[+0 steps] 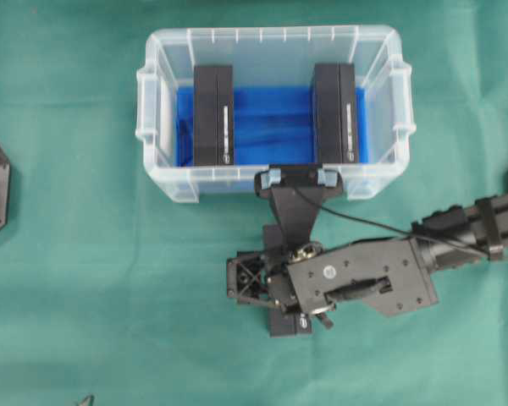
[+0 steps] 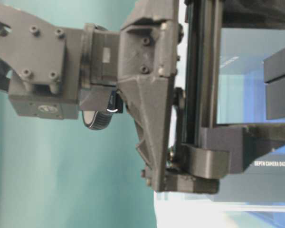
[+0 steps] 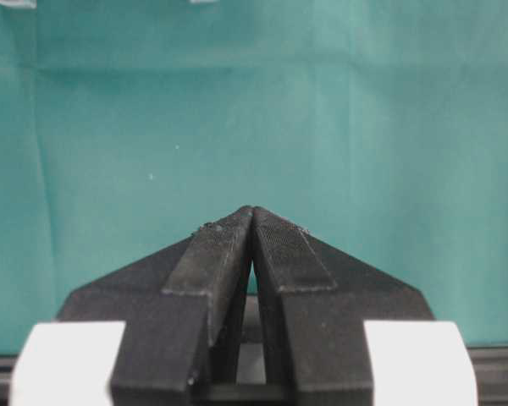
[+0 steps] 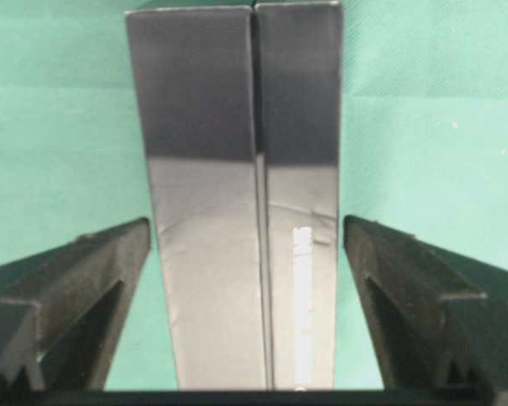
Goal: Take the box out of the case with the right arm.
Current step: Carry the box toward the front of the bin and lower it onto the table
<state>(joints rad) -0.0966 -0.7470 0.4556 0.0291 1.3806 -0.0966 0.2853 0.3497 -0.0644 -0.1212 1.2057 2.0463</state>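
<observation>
The right gripper [image 4: 254, 254], black with truss-like fingers, has its jaws spread wide on either side of a glossy black rectangular box [image 4: 237, 194]. A narrow strip of green shows between each finger and the box, so neither pad touches it. The box lies on the green cloth-covered table [image 1: 85, 296], in front of the case's near wall toward the table's near edge, mostly hidden under the all-black right arm [image 1: 364, 279] in the overhead view; only its ends show there.

The left gripper [image 3: 252, 254], black with white parts, has its jaws pressed together on nothing, above bare green cloth.

Three black boxes are visible: the one on the table and two standing in the large clear plastic case [image 1: 271, 182], one box at the left [image 1: 212, 114] and one at the right [image 1: 334, 112] of its blue-lined bottom.

The table-level view is largely blocked by a black arm, so little of the case can be made out.
</observation>
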